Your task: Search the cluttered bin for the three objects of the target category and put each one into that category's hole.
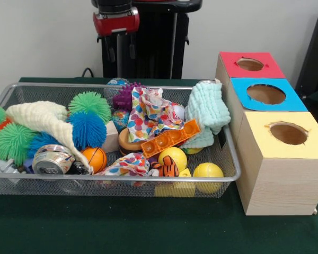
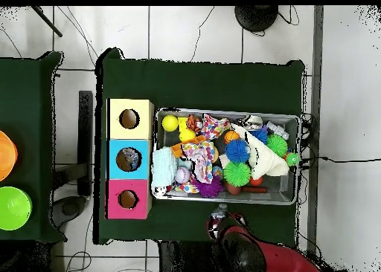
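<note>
The wire mesh bin [image 1: 116, 179] sits on the green table, full of toys and cloths; it also shows in the overhead view [image 2: 292, 201]. A clear rounded thing [image 1: 115, 83], perhaps one bottle, peeks out at the far rim behind a purple spiky ball [image 1: 128, 96]. No other clear bottle shows plainly. The blue-topped box's hole [image 1: 266, 93] lies between the red and yellow boxes; in the overhead view the hole [image 2: 128, 159] shows something greyish inside. My gripper [image 1: 121, 52] hangs open and empty above and behind the bin's far rim, just outside it in the overhead view [image 2: 219, 212].
The bin holds spiky balls [image 1: 88, 128], a cream cloth [image 1: 42, 119], a spotted cloth [image 1: 151, 114], a mint cloth [image 1: 205, 108], an orange tray [image 1: 170, 138], yellow balls [image 1: 208, 173], a silver can [image 1: 52, 160]. Red box [image 1: 250, 64] and yellow box [image 1: 288, 133] flank the blue one.
</note>
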